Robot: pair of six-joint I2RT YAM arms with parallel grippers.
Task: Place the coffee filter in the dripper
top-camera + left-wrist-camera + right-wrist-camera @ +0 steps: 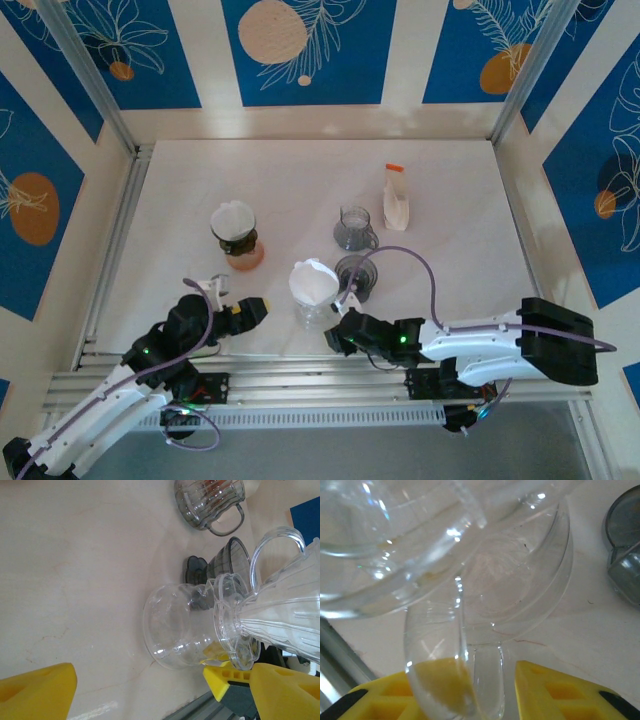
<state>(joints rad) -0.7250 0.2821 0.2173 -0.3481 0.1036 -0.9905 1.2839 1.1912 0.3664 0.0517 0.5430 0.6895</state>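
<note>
White tabletop (470,220) below us — the paper filter (312,280), light, floppy, easily creased, seems seated in the clear dripper (280,610) just ahead of our right gripper (485,695), whose half-open fingers (560,695) are at the carafe's handle (432,645). We'd pinch the rim gently. Our left gripper (142,690) gapes empty alongside.

The left arm (90,415) and right arm (470,345) are white with black joints (560,340), green lights (403,340) and lilac cables (420,262). The left tool (145,692) and right tool (487,685) have blocky yellow fingers (35,690).
</note>
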